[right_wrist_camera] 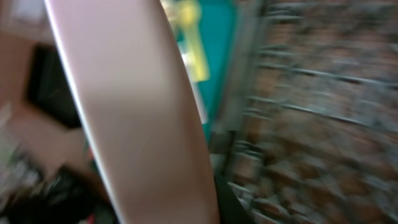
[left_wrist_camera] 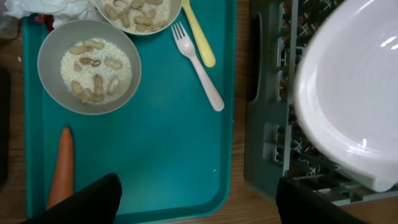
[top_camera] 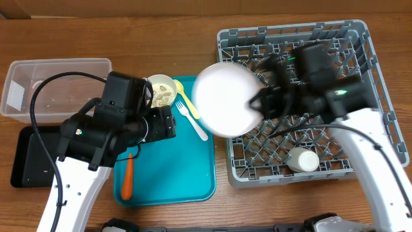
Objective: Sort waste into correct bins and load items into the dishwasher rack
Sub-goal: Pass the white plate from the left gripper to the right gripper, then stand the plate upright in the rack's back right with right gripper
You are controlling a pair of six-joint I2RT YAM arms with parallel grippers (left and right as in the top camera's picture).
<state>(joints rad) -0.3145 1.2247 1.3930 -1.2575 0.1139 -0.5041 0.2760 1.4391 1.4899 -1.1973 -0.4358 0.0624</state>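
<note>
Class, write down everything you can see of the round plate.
The plate is round, smooth and glossy, white from above and pinkish in the right wrist view, with a shallow raised rim. It looks bare of food. The right gripper pinches its rack-side edge, holding it tilted above the left wall of the dishwasher rack and the near edge of the teal tray.

- A wooden table (top_camera: pixel 161 26) is the only furniture in sight; its top reaches the upper, left and right edges of the overhead view.
- The wood is warm mid-brown with darker streaks, and the grain runs from left to right.
- The surface is smooth with a dull sheen.
- The light is even and soft, falling from above, and shadows on the wood are faint and short.
</note>
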